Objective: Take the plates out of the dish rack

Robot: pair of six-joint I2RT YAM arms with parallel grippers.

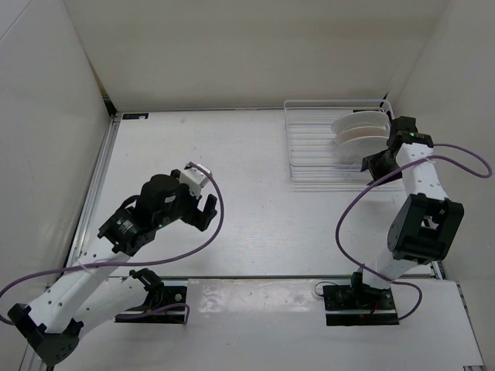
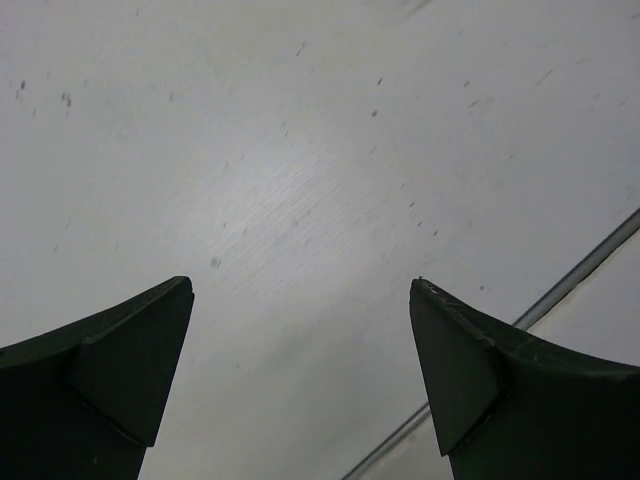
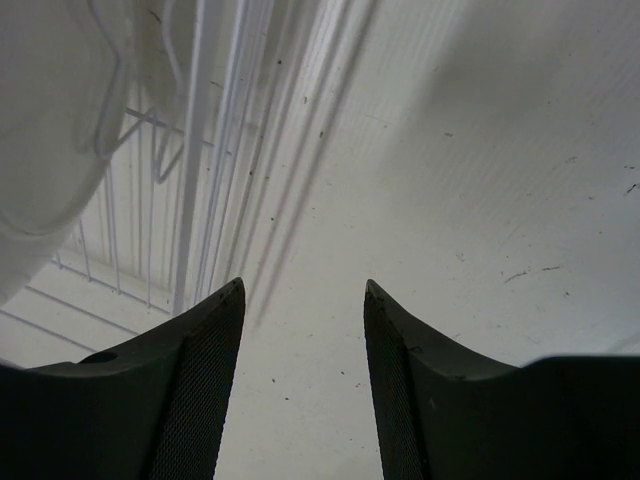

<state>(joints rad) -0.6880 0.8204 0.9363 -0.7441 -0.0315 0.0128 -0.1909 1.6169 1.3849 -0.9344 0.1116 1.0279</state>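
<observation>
Plates (image 1: 357,133) stand on edge side by side in the far right part of the dish rack (image 1: 317,151), which sits at the far right of the table (image 1: 255,193). From above only their pale white faces show; no pattern can be made out, and the right arm covers their right ends. In the right wrist view one plate (image 3: 40,130) is a blurred white curve at the left edge, cut off by the frame, with thin rack wires (image 3: 200,150) crossing in front of it.

The right gripper (image 3: 303,290) hangs just near of the rack's near right side, over bare table beside the wires. Its jaws are partly open with a modest gap and nothing between them. From above its fingers show to the left of the wrist.

The left gripper (image 2: 300,285) is well apart from the rack, over the left middle of the table. Its jaws are spread wide and hold nothing. Only scuffed table surface and a thin line (image 2: 580,270) at the lower right appear beneath it.
</observation>
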